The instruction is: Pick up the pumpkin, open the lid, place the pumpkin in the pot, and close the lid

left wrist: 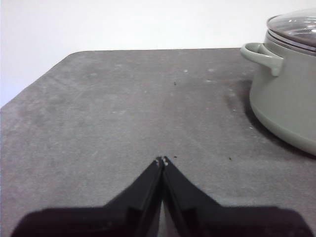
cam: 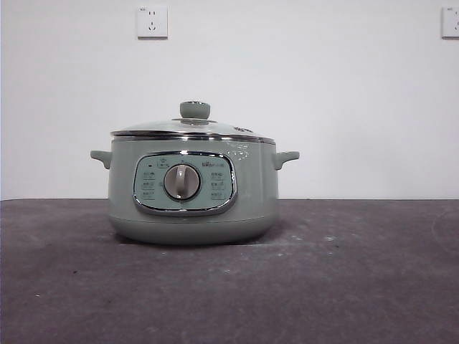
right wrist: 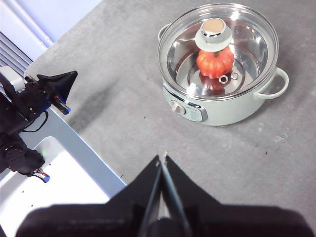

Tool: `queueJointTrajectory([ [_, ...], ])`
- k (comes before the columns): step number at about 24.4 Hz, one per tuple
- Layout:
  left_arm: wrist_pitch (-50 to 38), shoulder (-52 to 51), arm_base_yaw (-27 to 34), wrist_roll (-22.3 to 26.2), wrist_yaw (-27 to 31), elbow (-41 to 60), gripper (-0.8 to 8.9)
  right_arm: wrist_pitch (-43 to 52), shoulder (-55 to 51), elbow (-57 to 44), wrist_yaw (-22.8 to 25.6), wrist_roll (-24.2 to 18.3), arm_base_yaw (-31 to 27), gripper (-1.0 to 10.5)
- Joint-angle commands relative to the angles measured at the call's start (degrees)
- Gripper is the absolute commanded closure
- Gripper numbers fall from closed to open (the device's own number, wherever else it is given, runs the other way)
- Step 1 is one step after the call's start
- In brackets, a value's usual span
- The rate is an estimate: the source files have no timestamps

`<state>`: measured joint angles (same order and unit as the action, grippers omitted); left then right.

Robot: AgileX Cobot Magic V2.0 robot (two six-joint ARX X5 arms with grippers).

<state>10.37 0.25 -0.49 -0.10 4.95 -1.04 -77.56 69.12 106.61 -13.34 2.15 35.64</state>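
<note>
The sage-green pot [cam: 192, 211] stands on the dark table with its dial facing the front camera. The glass lid [cam: 215, 130] sits closed on its rim, knob [cam: 194, 110] up. From above, the right wrist view shows the orange pumpkin [right wrist: 216, 63] inside the pot [right wrist: 222, 112], under the lid [right wrist: 256, 44]. My right gripper [right wrist: 162, 158] hovers high and well back from the pot, shut and empty. Low over the table, my left gripper [left wrist: 162, 160] is also shut and empty, with the pot [left wrist: 286, 98] and lid [left wrist: 296, 27] off to its side. Neither gripper appears in the front view.
The table's edge [right wrist: 84, 136] runs beside a white base [right wrist: 54, 187] where the left arm [right wrist: 29, 98] is mounted. Two wall sockets [cam: 152, 21] hang on the white wall behind. Bare grey tabletop [left wrist: 123, 108] stretches around the pot.
</note>
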Motion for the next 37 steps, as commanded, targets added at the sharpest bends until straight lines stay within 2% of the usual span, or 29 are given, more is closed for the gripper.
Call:
queueJointTrajectory([
  [1,-0.04,-0.13,0.2,-0.59,-0.52,0.92,8.17,-0.96,-0.15,-0.02,0.0,0.35,0.04,9.5],
  [13,-0.04,-0.13,0.2,-0.59,-0.52,0.92,8.17,-0.98,-0.17,-0.02,-0.02,0.35,0.04,9.5],
  [17,-0.07,-0.13,0.2,-0.59,-0.52,0.9,8.17,3.89,-2.32,-0.11,3.28,-6.1,-4.37,9.5],
  [19,-0.07,-0.13,0.2,-0.59,-0.52,0.92,8.17,9.46,-5.27,-1.55,1.16,-6.75,-8.39,9.5],
  [22,-0.09,-0.13,0.2,-0.59,-0.55,0.9,8.17,17.2,-11.93,-9.18,-5.55,-6.1,-16.35,9.5],
  [24,-0.09,-0.13,0.2,-0.59,-0.57,0.9,8.17,24.28,-18.53,-18.51,-6.03,-6.47,-22.21,9.5],
  [27,-0.09,-0.13,0.2,-0.59,-0.57,0.9,8.17,34.64,-26.58,-31.17,-6.01,-6.78,-27.43,9.5],
  [33,-0.09,-0.13,0.2,-0.59,-0.57,0.9,8.17,53.02,-40.22,-53.99,-5.84,-6.73,-32.72,9.5],
  [37,-0.09,-0.13,0.2,-0.59,-0.55,0.9,8.17,60.28,-47.08,-66.2,-5.79,-6.73,-33.66,9.5],
])
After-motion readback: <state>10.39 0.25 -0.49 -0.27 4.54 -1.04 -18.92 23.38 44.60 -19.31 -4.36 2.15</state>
